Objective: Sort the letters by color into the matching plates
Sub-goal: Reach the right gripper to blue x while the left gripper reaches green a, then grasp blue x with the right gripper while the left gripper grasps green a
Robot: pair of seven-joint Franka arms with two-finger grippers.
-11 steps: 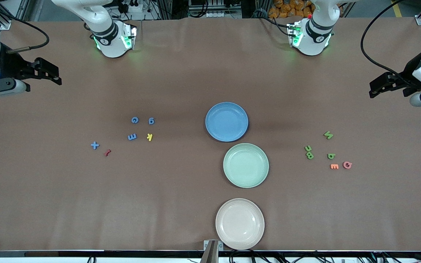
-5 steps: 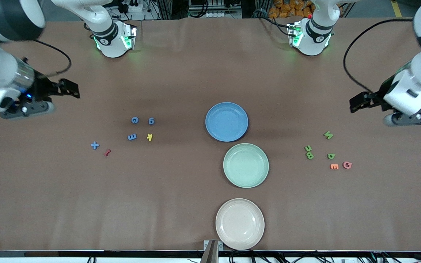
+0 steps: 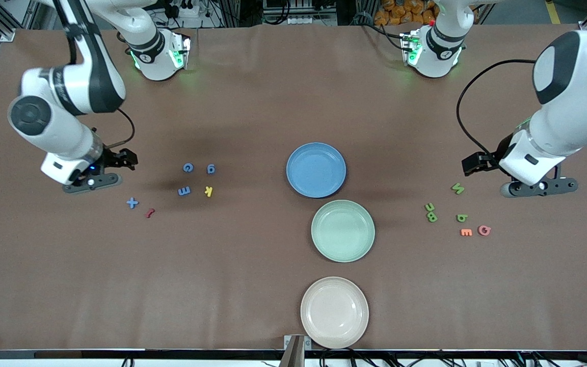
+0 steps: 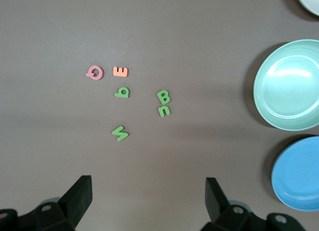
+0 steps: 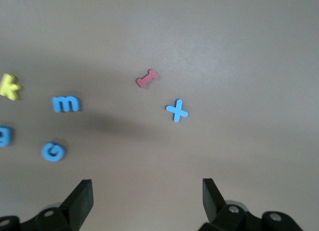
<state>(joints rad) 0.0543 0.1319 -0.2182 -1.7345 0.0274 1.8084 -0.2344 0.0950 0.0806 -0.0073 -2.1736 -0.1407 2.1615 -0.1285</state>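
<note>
On a brown desk, the right end effector, fingers apart and empty, hangs close to the blue plus and red letter. 3 empty plates sit mid-desk. The left end effector, also spread and empty, hovers beside the green letters. Both arms have swung inward since 1 second ago.

Left pincer and right pincer hover, fingers spread.

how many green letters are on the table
4, all toward the left arm's end: S farthest from the camera, n touching B, and b beside the orange E. None seem hidden.
</note>
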